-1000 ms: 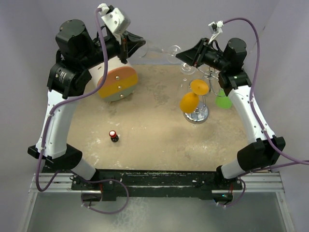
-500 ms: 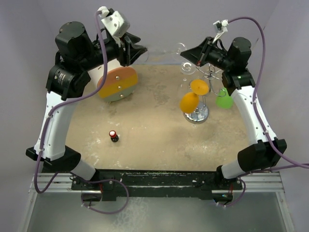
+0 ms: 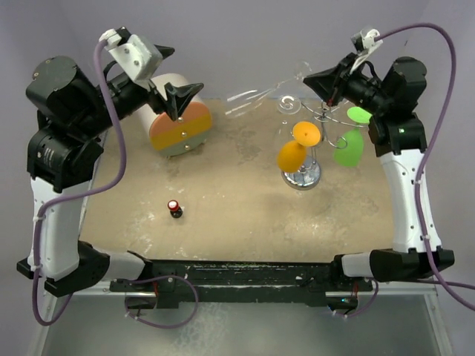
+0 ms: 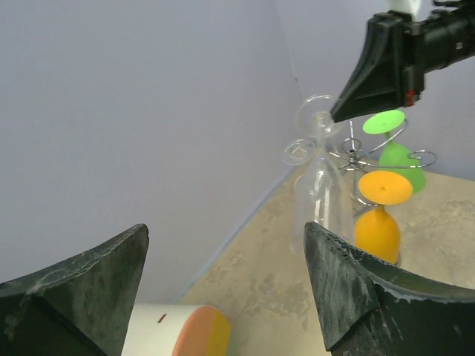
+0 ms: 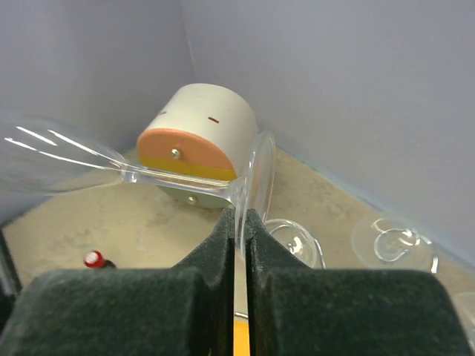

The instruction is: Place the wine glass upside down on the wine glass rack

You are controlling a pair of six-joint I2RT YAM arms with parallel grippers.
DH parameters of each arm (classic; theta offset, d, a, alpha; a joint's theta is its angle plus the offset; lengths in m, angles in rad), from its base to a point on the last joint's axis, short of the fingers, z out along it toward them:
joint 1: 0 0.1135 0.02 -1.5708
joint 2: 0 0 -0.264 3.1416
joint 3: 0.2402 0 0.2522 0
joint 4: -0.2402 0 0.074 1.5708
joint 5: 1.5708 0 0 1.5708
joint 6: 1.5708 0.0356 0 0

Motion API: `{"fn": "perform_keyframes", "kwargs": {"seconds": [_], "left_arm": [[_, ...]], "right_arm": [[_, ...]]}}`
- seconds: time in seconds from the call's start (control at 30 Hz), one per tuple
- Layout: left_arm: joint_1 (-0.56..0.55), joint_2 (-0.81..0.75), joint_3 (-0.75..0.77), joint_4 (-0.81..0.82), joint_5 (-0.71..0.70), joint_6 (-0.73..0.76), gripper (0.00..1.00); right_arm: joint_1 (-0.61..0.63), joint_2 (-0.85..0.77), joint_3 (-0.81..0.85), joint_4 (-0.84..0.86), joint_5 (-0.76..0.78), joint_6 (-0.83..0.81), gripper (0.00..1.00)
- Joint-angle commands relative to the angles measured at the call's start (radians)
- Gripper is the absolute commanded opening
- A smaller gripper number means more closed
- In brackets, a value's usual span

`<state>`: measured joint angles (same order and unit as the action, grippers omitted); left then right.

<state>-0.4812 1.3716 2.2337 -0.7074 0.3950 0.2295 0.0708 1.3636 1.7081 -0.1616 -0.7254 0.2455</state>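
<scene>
The clear wine glass [image 3: 260, 96] lies nearly level in the air above the table's far side, its bowl pointing left. My right gripper [image 3: 308, 76] is shut on the edge of its round foot, and the right wrist view shows the foot [image 5: 260, 167] pinched between my fingertips [image 5: 240, 216]. My left gripper [image 3: 178, 72] hangs open to the left of the bowl, apart from it and holding nothing. In its wrist view the glass [image 4: 323, 185] shows beyond the right fingertip. The wine glass rack [image 3: 319, 117] stands just below and right of the foot, on its chrome base [image 3: 302, 176].
An orange glass [image 3: 293, 152] and a green glass [image 3: 349, 144] hang upside down on the rack, and a clear glass foot [image 3: 288, 104] sits among its loops. A white cylinder with an orange and yellow end [image 3: 178, 126] lies at the back left. A small red-capped bottle [image 3: 174, 208] stands mid-table.
My left gripper opened, let go of the bowl and drew back to the left. My right gripper shut on the foot and carried the glass up and to the right.
</scene>
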Motion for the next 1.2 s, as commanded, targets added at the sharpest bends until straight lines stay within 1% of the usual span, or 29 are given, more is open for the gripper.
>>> {"fn": "perform_keyframes", "kwargs": {"seconds": [0.0,0.1,0.2,0.3,0.47,0.6,0.73,0.8,0.93,1.03,1.13,1.17], "left_arm": [[0.014,-0.025,0.006,0.011,-0.094,0.046,0.89],[0.016,-0.027,0.004,0.012,-0.100,0.051,0.91],[0.018,-0.022,-0.003,0.017,-0.099,0.056,0.93],[0.021,-0.010,-0.001,0.024,-0.100,0.065,0.94],[0.024,0.012,0.000,0.031,-0.106,0.076,0.96],[0.026,0.020,0.001,0.038,-0.129,0.073,0.97],[0.029,0.024,-0.004,0.036,-0.151,0.071,1.00],[0.030,0.026,-0.016,0.036,-0.155,0.071,0.99],[0.033,0.035,-0.057,0.031,-0.172,0.070,0.99],[0.033,0.044,-0.098,0.031,-0.189,0.070,0.99],[0.036,0.038,-0.159,0.042,-0.214,0.068,0.99],[0.036,0.034,-0.186,0.048,-0.221,0.067,0.99]], "right_arm": [[0.003,-0.079,0.124,-0.228,-0.047,-0.412,0.00],[0.003,-0.111,0.160,-0.408,-0.098,-0.621,0.00],[0.004,-0.148,0.173,-0.570,-0.085,-0.790,0.00],[0.003,-0.183,0.170,-0.678,-0.051,-0.875,0.00],[0.004,-0.258,0.134,-0.797,0.021,-0.963,0.00],[0.003,-0.321,0.075,-0.864,0.130,-1.026,0.00],[-0.019,-0.386,-0.002,-0.893,0.297,-1.071,0.00],[-0.046,-0.417,-0.048,-0.888,0.381,-1.090,0.00],[-0.084,-0.463,-0.132,-0.869,0.450,-1.099,0.00],[-0.094,-0.475,-0.167,-0.838,0.558,-1.107,0.00],[-0.095,-0.463,-0.202,-0.774,0.737,-1.111,0.00],[-0.095,-0.457,-0.213,-0.752,0.762,-1.112,0.00]]}}
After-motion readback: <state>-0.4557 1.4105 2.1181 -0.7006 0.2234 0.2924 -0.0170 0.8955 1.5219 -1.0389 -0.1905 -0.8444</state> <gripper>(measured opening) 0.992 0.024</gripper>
